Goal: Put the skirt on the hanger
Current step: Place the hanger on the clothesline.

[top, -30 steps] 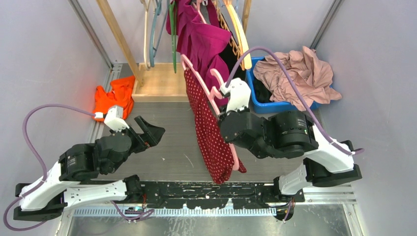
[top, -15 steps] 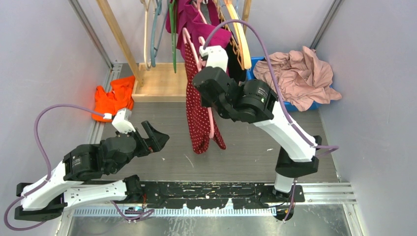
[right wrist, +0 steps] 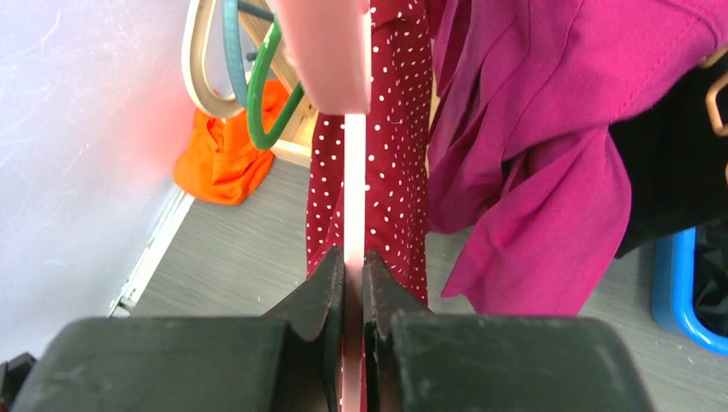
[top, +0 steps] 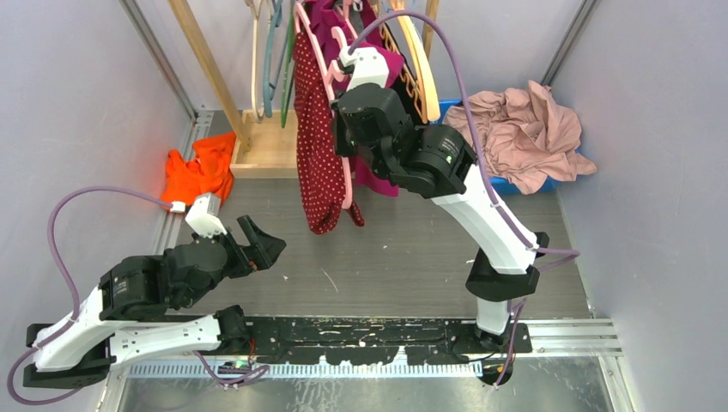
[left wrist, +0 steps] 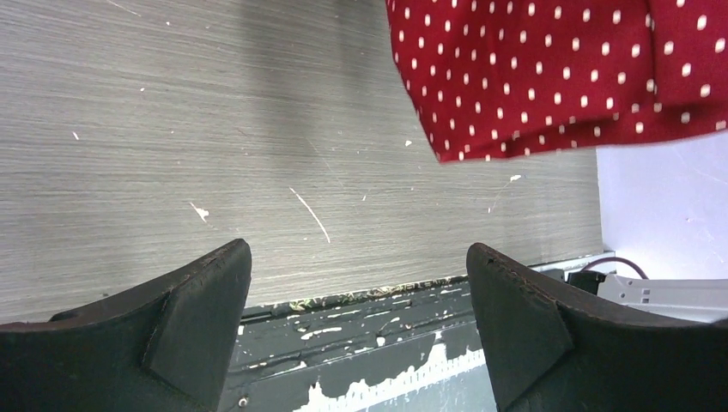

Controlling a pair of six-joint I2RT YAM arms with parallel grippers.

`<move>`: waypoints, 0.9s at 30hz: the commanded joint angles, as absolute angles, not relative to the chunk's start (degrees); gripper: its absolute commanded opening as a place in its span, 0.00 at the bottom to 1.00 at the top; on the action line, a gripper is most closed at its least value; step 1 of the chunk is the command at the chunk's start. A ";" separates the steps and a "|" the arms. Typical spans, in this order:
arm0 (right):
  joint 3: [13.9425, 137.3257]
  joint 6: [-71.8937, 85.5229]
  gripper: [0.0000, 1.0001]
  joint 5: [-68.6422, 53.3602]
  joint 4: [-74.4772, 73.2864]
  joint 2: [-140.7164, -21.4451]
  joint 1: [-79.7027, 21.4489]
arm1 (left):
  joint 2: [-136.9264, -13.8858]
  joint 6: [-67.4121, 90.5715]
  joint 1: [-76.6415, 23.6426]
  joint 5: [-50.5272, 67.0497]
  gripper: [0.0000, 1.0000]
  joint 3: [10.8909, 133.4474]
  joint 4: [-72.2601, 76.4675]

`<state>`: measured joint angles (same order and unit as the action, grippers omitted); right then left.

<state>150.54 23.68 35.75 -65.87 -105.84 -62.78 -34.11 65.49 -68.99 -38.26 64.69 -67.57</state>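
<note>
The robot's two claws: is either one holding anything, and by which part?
The right gripper is shut on the pink hanger, pinching one thin bar edge-on; the dotted skirt hangs on it. The left gripper is open, holding nothing.

Light is bright and diffuse, with only faint soft shadows on the tabletop (top: pixel 412 249). In the right wrist view, the hanger (right wrist: pixel 330 51) near the lens is blurred.
</note>
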 commanded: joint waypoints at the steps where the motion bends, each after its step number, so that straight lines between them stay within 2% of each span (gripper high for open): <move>1: 153.97 18.39 0.01 35.63 -52.36 -106.52 -60.73 | -33.84 64.95 -69.08 -38.51 0.95 66.61 -68.47; 9: 152.62 11.64 0.01 33.70 -44.90 -108.86 -56.15 | -32.84 65.21 -69.07 -38.77 0.94 65.65 -69.78; 19: 155.21 13.09 0.01 22.87 -41.67 -113.75 -46.56 | -34.07 64.53 -69.08 -39.35 0.95 65.94 -70.14; 27: 157.00 11.09 0.01 16.43 -33.75 -118.46 -44.74 | -36.59 63.58 -69.13 -39.58 0.94 64.52 -68.16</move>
